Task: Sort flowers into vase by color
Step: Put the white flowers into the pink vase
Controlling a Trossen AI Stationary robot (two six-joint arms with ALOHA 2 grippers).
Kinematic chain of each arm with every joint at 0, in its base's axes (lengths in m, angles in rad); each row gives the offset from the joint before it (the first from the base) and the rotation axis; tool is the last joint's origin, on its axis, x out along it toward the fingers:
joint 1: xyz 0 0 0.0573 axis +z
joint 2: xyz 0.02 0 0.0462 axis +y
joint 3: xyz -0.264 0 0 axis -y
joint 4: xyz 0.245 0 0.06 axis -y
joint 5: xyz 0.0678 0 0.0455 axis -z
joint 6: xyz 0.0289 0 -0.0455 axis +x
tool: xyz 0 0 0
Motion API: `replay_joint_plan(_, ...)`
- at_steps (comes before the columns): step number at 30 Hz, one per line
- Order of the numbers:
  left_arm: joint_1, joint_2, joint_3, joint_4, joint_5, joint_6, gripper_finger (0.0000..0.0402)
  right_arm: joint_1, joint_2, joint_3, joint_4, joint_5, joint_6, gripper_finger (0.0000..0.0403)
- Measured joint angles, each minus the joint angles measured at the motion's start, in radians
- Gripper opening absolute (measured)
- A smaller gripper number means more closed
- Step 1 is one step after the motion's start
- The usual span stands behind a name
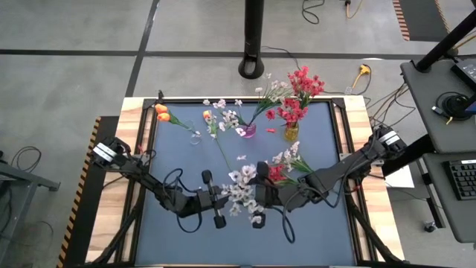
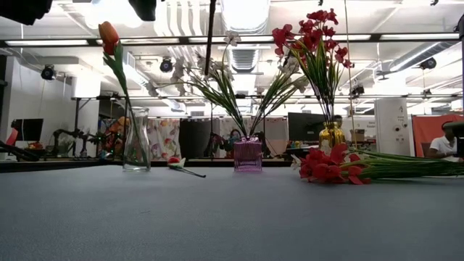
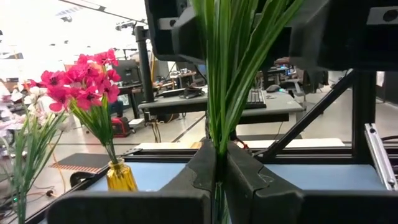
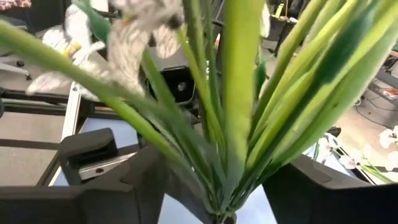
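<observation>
With one white spray [image 1: 242,192] between them over the table's [image 1: 312,238] near middle, both arms meet: left pincer [image 1: 217,199] pinches the green stem, fingers pressed onto it; right pincer [image 1: 258,199] is still closing around the stem base, leaves fanning out. Risk: two grips pulling apart could bend the stem or strip blossoms; a one-sided release may drop it onto the loose red flowers [image 1: 277,173] nearby. Spray looks pale, small-blossomed, long-leaved. Purple vase [image 1: 246,131] holding white sprays stands well apart, far side.

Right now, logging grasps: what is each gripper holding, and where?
The left gripper pinches one white-blossomed green spray by its stem base; the right gripper holds nothing yet, still closing around the stems.
</observation>
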Motion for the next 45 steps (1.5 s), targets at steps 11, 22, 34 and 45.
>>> replay_joint_plan(11, 0.0, 0.0, 0.0, -0.002, -0.04, 0.0, 0.0001, -0.004, 0.0, 0.0, 0.008, 0.003, -0.011, 0.0117)
replay_joint_plan(22, -0.001, 0.0, 0.0, 0.004, -0.04, -0.011, 0.0023, -0.005, 0.0, 0.0, 0.008, 0.003, -0.019, 0.0045)
replay_joint_plan(34, -0.026, -0.001, 0.0, -0.007, -0.158, -0.055, 0.0176, -0.004, -0.017, 0.009, -0.009, 0.017, -0.019, 0.0038)
replay_joint_plan(45, -0.117, -0.004, 0.0, -0.085, -0.426, 0.032, 0.0253, -0.091, -0.055, 0.153, -0.249, 0.136, -0.055, 0.0038)
